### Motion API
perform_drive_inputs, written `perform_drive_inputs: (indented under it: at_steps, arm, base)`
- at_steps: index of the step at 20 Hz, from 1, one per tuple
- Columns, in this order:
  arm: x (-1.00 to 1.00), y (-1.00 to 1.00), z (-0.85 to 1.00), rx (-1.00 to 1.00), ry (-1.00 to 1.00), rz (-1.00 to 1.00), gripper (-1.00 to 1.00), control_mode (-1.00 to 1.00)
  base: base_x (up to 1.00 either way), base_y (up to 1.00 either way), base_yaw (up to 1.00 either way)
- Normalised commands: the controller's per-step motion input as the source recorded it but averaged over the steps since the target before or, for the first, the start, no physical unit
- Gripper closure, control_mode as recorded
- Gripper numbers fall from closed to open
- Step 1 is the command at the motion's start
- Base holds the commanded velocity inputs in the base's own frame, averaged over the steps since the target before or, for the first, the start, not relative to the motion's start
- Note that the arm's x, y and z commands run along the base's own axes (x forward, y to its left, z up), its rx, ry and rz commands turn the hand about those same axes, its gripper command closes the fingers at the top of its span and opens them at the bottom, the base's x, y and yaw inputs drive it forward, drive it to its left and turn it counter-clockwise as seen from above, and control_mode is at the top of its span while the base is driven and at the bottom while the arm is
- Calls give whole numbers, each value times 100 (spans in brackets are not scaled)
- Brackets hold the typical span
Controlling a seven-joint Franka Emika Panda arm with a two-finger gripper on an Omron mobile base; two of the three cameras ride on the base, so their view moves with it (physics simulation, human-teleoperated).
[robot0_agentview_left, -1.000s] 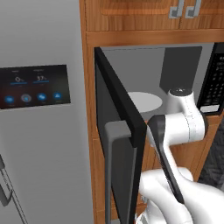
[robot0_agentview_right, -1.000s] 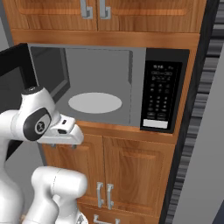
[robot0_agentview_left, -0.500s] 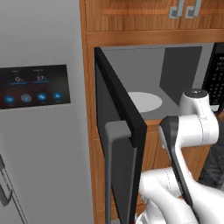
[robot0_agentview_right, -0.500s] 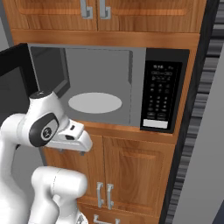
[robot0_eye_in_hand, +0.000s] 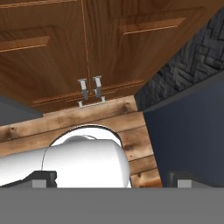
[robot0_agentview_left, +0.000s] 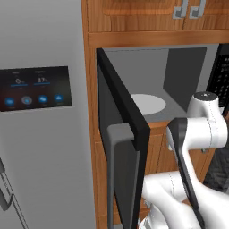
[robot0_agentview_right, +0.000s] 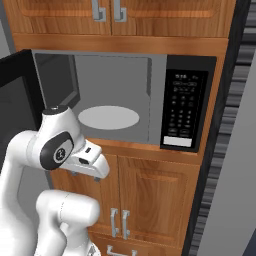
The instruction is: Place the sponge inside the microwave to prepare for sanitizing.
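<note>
The microwave [robot0_agentview_right: 125,102] stands wide open, door [robot0_agentview_left: 118,147] swung left, white plate [robot0_agentview_right: 108,117] bare. No sponge in sight, so fetching it comes first, I'd judge. The gripper [robot0_eye_in_hand: 111,178] points down at the lower cabinet doors [robot0_eye_in_hand: 78,52]; its tips sit far apart, nothing between. The right base view adds the keypad [robot0_agentview_right: 182,107].

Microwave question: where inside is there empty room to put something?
The microwave stands open. Its white round plate is bare, bordered by the grey back wall, the side walls and the front sill. The grey floor around the plate is free too. The way in narrows on the left, where the open door juts out.
</note>
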Motion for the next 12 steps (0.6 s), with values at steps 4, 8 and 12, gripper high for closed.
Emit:
perform_drive_inputs:
  at_steps: [4,8,12]
  arm:
    - [0,0,0,0,0,0,-100,-100]
    - [0,0,0,0,0,0,-100,-100]
    - [0,0,0,0,0,0,-100,100]
  base:
    - [0,0,0]
    - [0,0,0]
    - [0,0,0]
